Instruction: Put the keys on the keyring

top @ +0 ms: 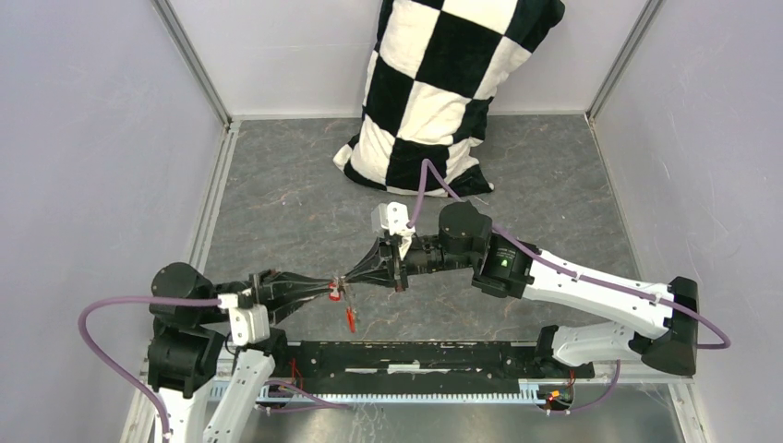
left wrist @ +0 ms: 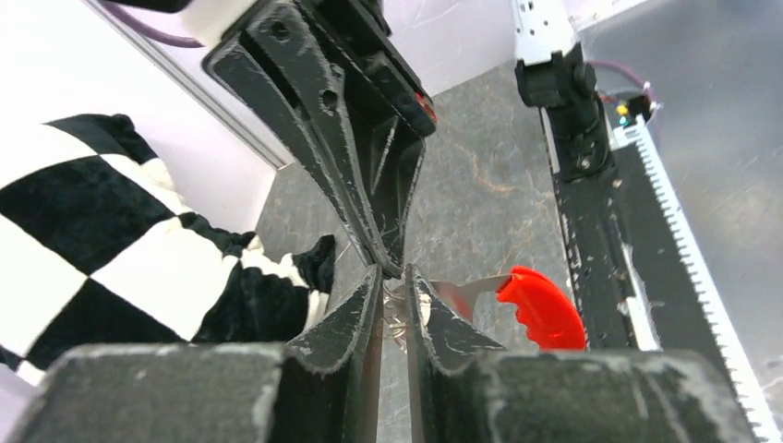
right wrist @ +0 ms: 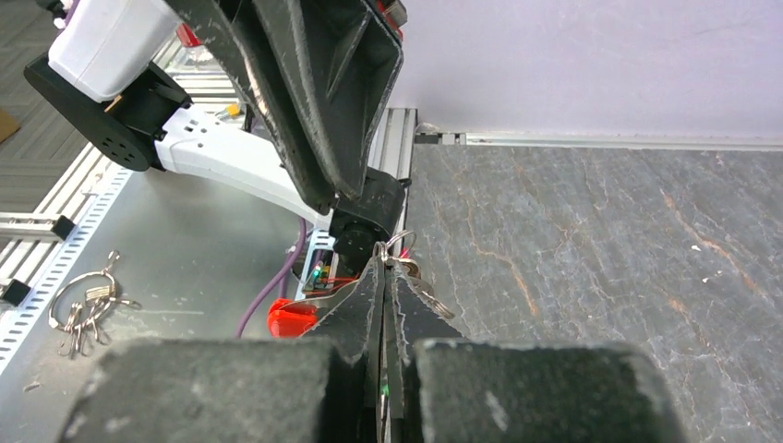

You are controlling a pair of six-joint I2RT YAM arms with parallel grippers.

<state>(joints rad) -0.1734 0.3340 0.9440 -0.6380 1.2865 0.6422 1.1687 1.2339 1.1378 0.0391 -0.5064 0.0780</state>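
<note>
Where the left wrist camera looks along its own fingers, we see the left tool [left wrist: 391, 280] with a narrow slit between its two fingers. Silver wire of the keyring [left wrist: 398, 316] glints inside that slit; whether the pads bear on the wire we cannot tell. Tip to tip against it from above stands the right tool [left wrist: 391, 264], its fingers narrowed to one point. Just right of the near fingers juts the red key [left wrist: 543, 307], its scalloped plastic head clear of the grey worktop [left wrist: 480, 175] and its metal blade running in behind the nearer finger. A black-and-white checked pillow [left wrist: 111, 249] fills the left of this view.

From the right wrist camera, we find the right tool's fingers pressed together and pinching the keyring, with loops of wire standing out just above and to the right of the tips. The left tool hangs in from above, close to them. A red shape shows low beside the left finger; key or fob, we cannot tell. Off on the metal plate [right wrist: 185, 268] lies a bunch of loose rings [right wrist: 85, 309].

From the top camera, we see both tools meeting nose to nose over the worktop, near its front edge, the left reaching from the left and the right from the right. The red key shows just on the near side of their meeting point, and the pillow leans against the back wall
</note>
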